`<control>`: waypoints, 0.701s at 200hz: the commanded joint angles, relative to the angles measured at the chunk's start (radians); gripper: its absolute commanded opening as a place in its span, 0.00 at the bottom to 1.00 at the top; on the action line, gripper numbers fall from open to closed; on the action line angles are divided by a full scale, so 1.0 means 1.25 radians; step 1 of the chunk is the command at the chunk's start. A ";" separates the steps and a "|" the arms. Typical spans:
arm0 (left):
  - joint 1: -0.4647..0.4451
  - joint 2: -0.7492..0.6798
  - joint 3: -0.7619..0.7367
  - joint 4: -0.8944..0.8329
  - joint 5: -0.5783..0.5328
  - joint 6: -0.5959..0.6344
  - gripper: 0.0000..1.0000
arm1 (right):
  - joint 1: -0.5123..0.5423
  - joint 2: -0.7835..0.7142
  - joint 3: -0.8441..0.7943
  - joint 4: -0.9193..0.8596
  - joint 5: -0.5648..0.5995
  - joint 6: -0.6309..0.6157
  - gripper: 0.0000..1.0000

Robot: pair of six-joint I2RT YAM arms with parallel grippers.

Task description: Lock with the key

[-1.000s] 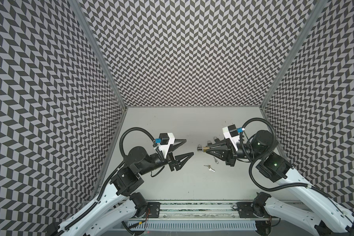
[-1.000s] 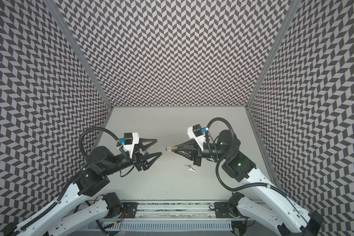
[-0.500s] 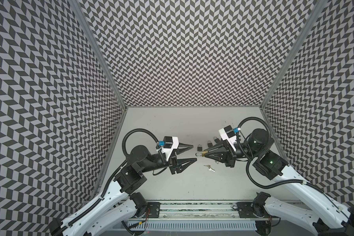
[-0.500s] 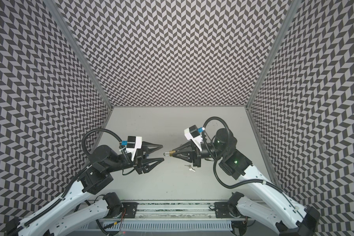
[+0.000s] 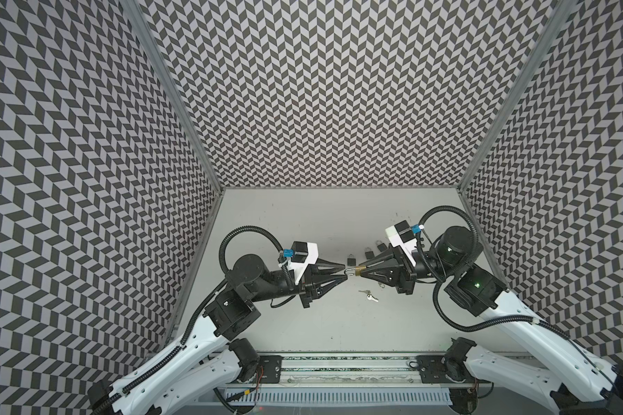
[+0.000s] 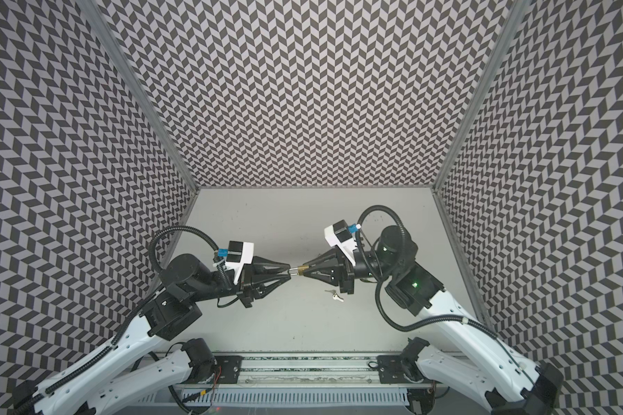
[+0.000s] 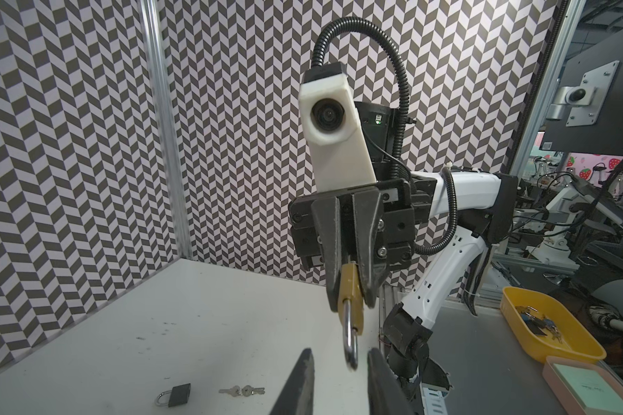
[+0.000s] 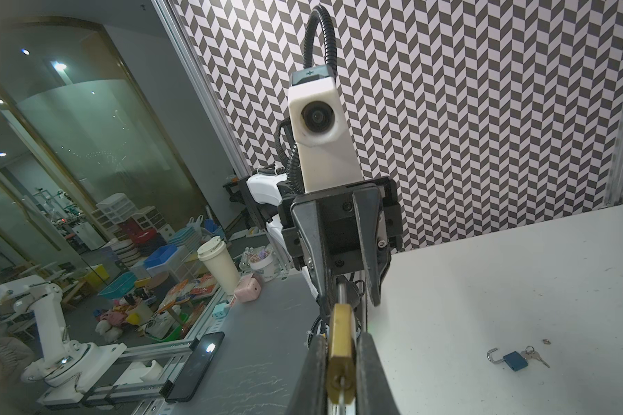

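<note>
My left end effector (image 5: 345,272) is narrowed, its jaws set on either side of the silver shackle (image 7: 350,345) with a small gap showing. The shackle belongs to a brass padlock (image 5: 357,270), raised above the tabletop (image 5: 321,323) and clamped tight in my right end effector (image 5: 361,276). Two keys (image 5: 369,295) lie loose on the tabletop, below my right end effector and nearer my base.
</note>
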 commanded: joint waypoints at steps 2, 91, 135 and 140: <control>-0.005 0.000 0.019 0.018 0.011 0.002 0.23 | -0.002 0.005 0.004 0.038 -0.014 0.003 0.00; -0.010 0.009 0.032 0.007 0.006 0.000 0.05 | -0.002 0.002 0.007 0.036 -0.004 -0.002 0.00; -0.010 0.008 0.033 0.005 0.007 -0.003 0.00 | -0.002 -0.002 0.009 0.032 0.001 -0.013 0.00; -0.010 0.008 0.033 0.007 0.010 -0.004 0.00 | -0.002 -0.002 0.008 0.031 0.003 -0.013 0.00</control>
